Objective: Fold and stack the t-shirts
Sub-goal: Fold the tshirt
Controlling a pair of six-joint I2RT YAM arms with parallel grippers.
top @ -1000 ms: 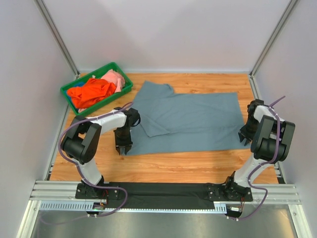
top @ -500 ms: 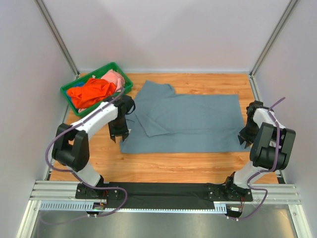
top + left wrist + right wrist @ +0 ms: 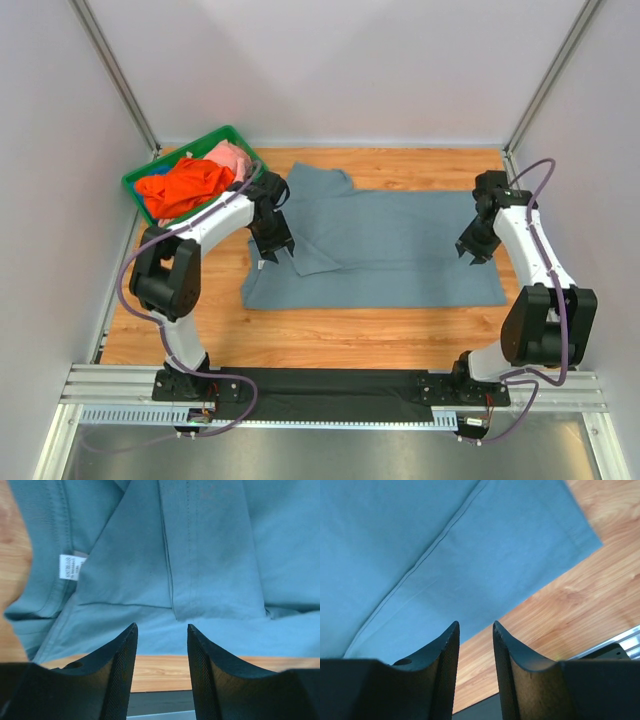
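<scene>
A slate grey-blue t-shirt (image 3: 390,245) lies spread flat on the wooden table, one sleeve folded over near its left side. My left gripper (image 3: 278,250) is open and empty above the shirt's left part; its wrist view shows the shirt (image 3: 200,555), its white neck label (image 3: 72,567) and my left gripper (image 3: 160,630). My right gripper (image 3: 472,252) is open and empty above the shirt's right edge; its wrist view shows the hem corner (image 3: 470,555) and my right gripper (image 3: 475,626). An orange t-shirt (image 3: 185,185) and a pale pink t-shirt (image 3: 232,155) lie in the bin.
A green plastic bin (image 3: 140,183) stands at the table's back left corner. Bare wooden table (image 3: 350,335) lies in front of the shirt. Grey walls and metal posts close in the sides and back. A black rail (image 3: 330,385) runs along the near edge.
My left gripper has moved away from the near left edge, back and right over the shirt. My right gripper has moved back and inward over the shirt's right edge.
</scene>
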